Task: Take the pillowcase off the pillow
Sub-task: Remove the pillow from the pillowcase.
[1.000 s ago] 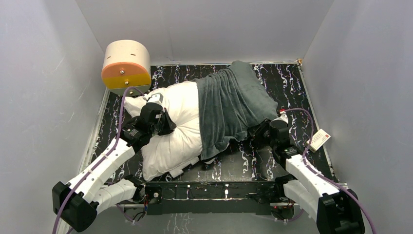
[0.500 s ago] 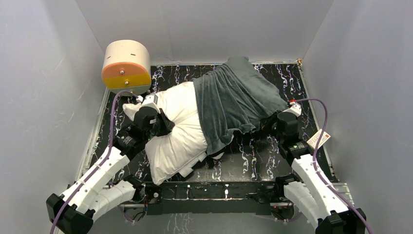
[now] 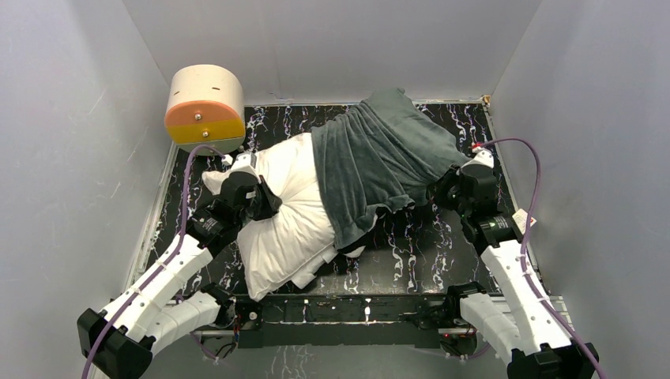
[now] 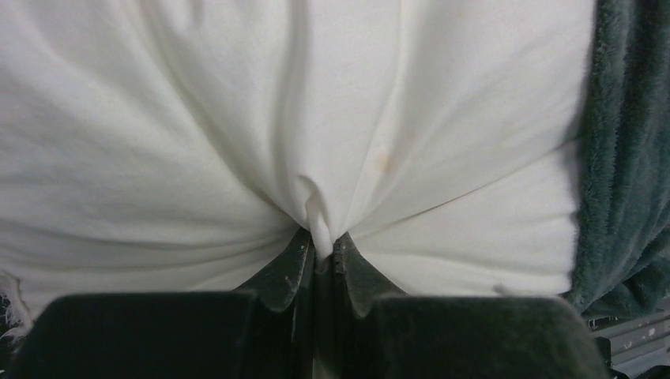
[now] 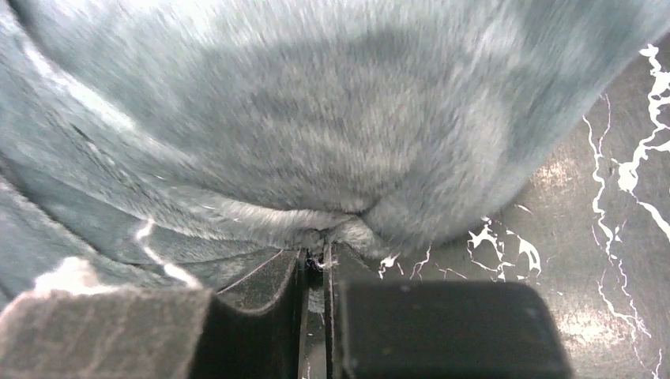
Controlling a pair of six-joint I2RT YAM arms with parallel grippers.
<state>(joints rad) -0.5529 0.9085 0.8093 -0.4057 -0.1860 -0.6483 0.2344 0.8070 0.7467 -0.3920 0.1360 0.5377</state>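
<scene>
The white pillow (image 3: 288,213) lies slanted across the black marbled table, its left half bare. The dark grey-green plush pillowcase (image 3: 379,162) covers its right half up to the far edge. My left gripper (image 3: 254,199) is shut on a pinch of the pillow's white fabric (image 4: 318,229), with the pillowcase's edge (image 4: 628,158) at the right of that view. My right gripper (image 3: 444,188) sits at the pillowcase's right end, shut on a fold of the plush fabric (image 5: 332,229). The zebra-striped face is hidden.
A cream-and-orange cylinder (image 3: 205,106) stands at the back left corner. A white tag (image 3: 521,219) lies by the right wall. Grey walls enclose the table (image 3: 411,253) on three sides. Purple cables loop from both wrists.
My right gripper has shut on the pillowcase's right end and moved back and to the right, pulling the cover that way. The left gripper has kept its hold on the pillow.
</scene>
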